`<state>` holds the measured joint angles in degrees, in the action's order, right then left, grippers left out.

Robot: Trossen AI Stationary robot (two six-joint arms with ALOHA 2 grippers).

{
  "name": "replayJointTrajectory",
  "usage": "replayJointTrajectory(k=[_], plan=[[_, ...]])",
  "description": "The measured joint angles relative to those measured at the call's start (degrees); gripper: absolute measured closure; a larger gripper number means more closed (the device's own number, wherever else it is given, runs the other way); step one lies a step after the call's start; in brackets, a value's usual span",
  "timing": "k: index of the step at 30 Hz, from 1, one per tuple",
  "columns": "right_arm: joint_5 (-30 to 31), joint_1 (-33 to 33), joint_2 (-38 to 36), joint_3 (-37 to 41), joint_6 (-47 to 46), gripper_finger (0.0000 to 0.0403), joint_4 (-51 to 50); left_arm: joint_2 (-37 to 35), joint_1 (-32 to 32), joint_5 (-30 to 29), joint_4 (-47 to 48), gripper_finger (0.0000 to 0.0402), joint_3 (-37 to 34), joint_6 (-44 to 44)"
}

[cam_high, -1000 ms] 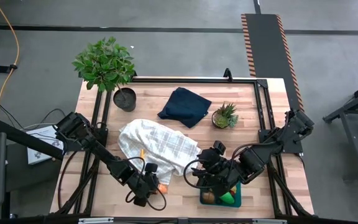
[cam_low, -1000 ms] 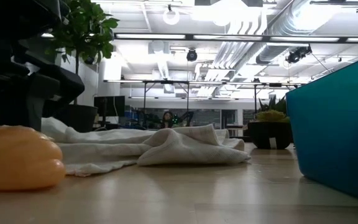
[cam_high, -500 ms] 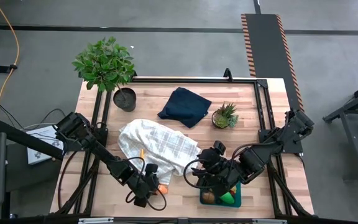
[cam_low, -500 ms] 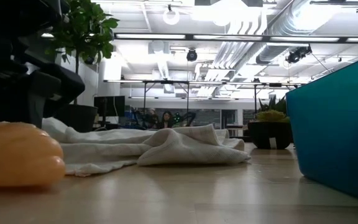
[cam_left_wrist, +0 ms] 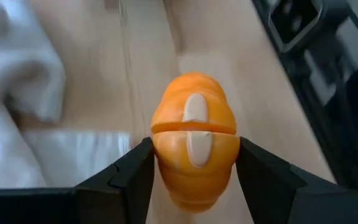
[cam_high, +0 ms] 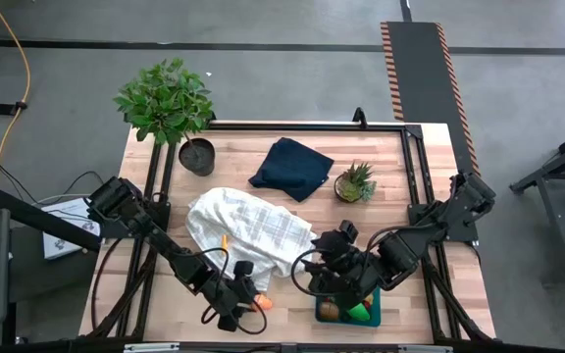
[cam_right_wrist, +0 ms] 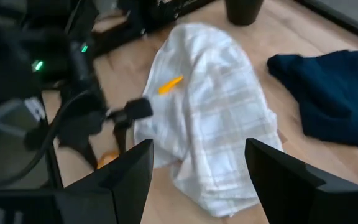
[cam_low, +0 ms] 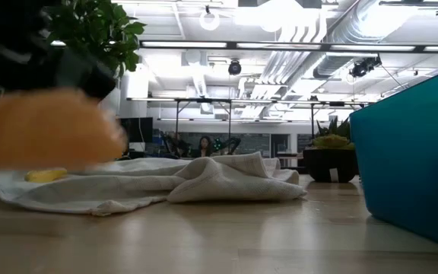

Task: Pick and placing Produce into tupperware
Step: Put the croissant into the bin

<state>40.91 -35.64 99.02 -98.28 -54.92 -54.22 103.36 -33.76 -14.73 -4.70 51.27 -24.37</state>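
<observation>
My left gripper (cam_high: 251, 303) is near the table's front edge, left of the middle, shut on an orange piece of produce (cam_left_wrist: 194, 146), which shows blurred and off the tabletop in the low view (cam_low: 48, 129). The teal tupperware (cam_high: 374, 312) stands at the front right with a brown round one (cam_high: 330, 311) and a green piece (cam_high: 361, 313) in it. My right gripper (cam_right_wrist: 197, 180) hangs open above the towel's right edge, holding nothing. A yellow banana (cam_high: 225, 240) lies on a white checked towel (cam_high: 248, 230). My left gripper pinches the orange piece by its two opposite sides (cam_left_wrist: 157, 152) between its two fingers (cam_left_wrist: 129, 177). The fingers slant downward at it from the table's left. The piece is lifted clear of the tabletop, and its free end sticks out past the fingertips.
The crumpled white towel covers the table's middle. Behind it lie a dark navy cloth (cam_high: 290, 167) and a small spiky potted plant (cam_high: 355, 182). A large leafy potted plant (cam_high: 170, 103) stands at the far left corner. Bare wood shows between the orange piece and the tupperware.
My left gripper has risen and shifted a little toward the table's right with the orange piece. The piece rested on the tabletop a second ago and is now lifted clear; in the low view the yellow banana on the towel now shows behind where it lay.
</observation>
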Motion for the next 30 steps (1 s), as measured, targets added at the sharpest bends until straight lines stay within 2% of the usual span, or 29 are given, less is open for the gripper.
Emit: replayJointTrajectory(k=[5, 9, 14, 18, 23, 26, 30], plan=[[2.46, 0.44, -1.84, 0.00, -6.99, 0.0158, -0.89, -0.01, 0.02, -3.99, 0.89, 0.0209, 4.55, 3.33], [3.32, 0.48, -3.03, 0.00, -12.62, 0.0158, -7.43, -0.01, 0.07, -8.45, 5.91, 0.0209, 9.53, 7.66], [5.83, -1.90, -3.30, 0.62, -26.72, 0.0158, -20.75, -0.01, 0.63, -14.39, 14.33, 0.0209, 16.75, 13.70], [6.73, -4.54, -4.95, 5.41, -36.79, 0.0158, -20.87, -0.01, 2.65, -14.84, 18.53, 0.0209, 21.13, 15.04], [6.60, -7.73, -10.59, 18.59, -46.26, 0.0158, -6.97, -0.05, 5.09, -15.00, 21.01, 0.0209, 24.81, 17.88], [6.62, -9.85, -16.12, 29.02, -49.55, 0.0158, 7.35, -0.05, 6.12, -14.97, 22.31, 0.0209, 26.41, 19.45], [9.44, -12.58, -23.87, 43.32, -50.05, 0.0158, 31.73, -0.05, 6.86, -14.93, 22.98, 0.0209, 27.77, 20.98]])
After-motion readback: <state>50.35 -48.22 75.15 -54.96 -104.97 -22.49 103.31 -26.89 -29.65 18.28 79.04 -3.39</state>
